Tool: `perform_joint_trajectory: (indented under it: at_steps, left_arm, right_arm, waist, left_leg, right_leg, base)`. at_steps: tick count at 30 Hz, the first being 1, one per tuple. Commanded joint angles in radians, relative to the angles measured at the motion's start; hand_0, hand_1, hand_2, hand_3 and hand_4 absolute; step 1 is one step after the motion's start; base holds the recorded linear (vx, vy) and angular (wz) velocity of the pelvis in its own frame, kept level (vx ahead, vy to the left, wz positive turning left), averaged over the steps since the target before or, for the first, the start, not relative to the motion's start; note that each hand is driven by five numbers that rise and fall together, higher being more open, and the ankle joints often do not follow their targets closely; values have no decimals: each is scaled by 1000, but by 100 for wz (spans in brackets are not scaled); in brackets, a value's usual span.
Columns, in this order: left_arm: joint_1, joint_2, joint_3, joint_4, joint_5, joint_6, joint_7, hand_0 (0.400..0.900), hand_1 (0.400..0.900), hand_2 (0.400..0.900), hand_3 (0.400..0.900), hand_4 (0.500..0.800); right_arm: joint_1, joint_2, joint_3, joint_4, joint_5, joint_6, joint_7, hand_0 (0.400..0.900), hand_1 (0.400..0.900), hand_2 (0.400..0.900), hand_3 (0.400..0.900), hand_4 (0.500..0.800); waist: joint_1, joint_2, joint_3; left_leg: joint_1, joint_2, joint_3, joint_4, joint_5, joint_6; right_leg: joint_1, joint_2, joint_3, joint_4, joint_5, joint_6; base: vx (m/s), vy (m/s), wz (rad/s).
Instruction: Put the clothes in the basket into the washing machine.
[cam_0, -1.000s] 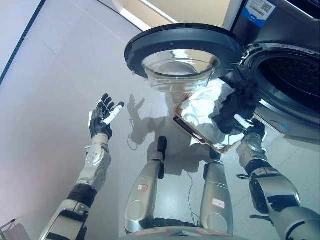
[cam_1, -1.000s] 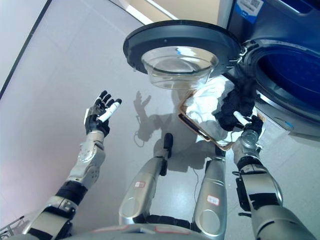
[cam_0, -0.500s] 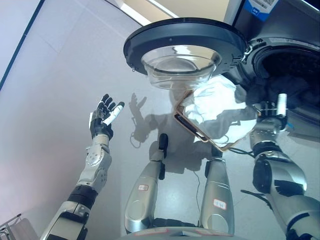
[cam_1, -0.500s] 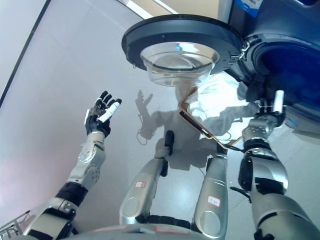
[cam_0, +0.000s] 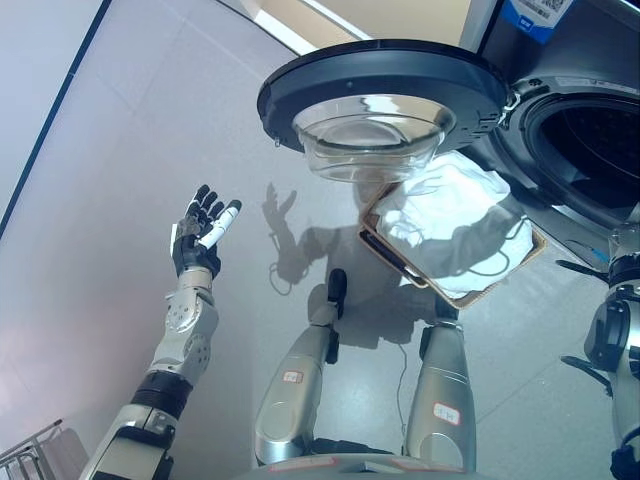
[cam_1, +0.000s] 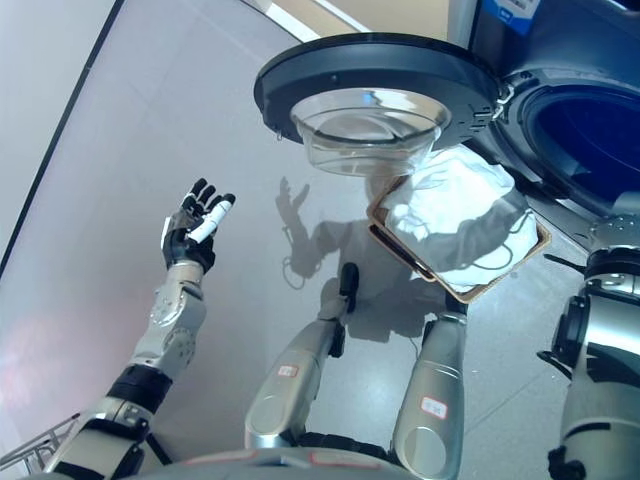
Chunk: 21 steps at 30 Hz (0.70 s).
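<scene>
A tan basket (cam_0: 535, 252) sits on the floor below the washing machine's opening, with white cloth (cam_0: 445, 205) lying in it. The machine's round door (cam_0: 385, 95) with its glass bowl hangs open above the basket's left part. The dark drum opening (cam_0: 590, 150) shows at the upper right. My left hand (cam_0: 200, 235) is raised over bare floor far left of the basket, fingers straight, holding nothing. Only my right arm's wrist (cam_0: 625, 262) shows at the right edge, and the hand itself lies outside both views. No dark garment is visible.
A blue-labelled panel (cam_0: 545, 15) tops the machine. A pale strip of wall base (cam_0: 290, 20) runs along the top. A thin metal frame (cam_0: 30, 455) pokes in at the lower left corner. Grey floor (cam_0: 110, 150) spreads out to the left.
My right hand lifted the dark garment from the basket towards the drum, then passed out of view at the right. The left hand stayed raised. The view shifted slightly.
</scene>
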Motion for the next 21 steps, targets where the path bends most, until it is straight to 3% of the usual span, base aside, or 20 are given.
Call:
perform_joint_trajectory:
  at_steps: [1,5,11,21]
  left_arm:
    - [-13,43,69,-70,3,-77,11,900,900,900,900,800]
    - [-15,33,80,-73,6,-84,24,900,900,900,900,800]
    - [-40,42,90,-66,26,-97,39,900,900,900,900,800]
    - [-88,52,88,-84,61,-104,60,900,900,900,900,800]
  right_arm:
    - [-59,-148,98,-37,-71,-81,48,900,900,900,900,800]
    - [-25,-86,112,-18,-115,-64,42,900,900,900,900,800]
    - [48,39,223,16,-360,22,-2,900,900,900,900,800]
    - [133,236,289,55,-503,84,-8,900,900,900,900,800]
  waist:
    - [-22,42,-33]
    - [-20,40,-27]
    - [-19,16,-8]
    - [-14,-16,-1]
  left_leg:
    - [-26,92,-75,-13,41,-77]
    - [-25,92,-75,-11,40,-74]
    - [-35,90,-79,19,30,-66]
    - [-47,81,-88,76,6,-61]
  right_leg:
    - [72,-31,30,-2,35,10]
    - [76,-26,30,-5,33,7]
    - [86,-17,22,-9,46,3]
    - [131,-25,2,-42,69,4]
  base:
    - [0,0,0]
    - [0,0,0]
    - [-26,-23,0]
    - [-16,5,4]
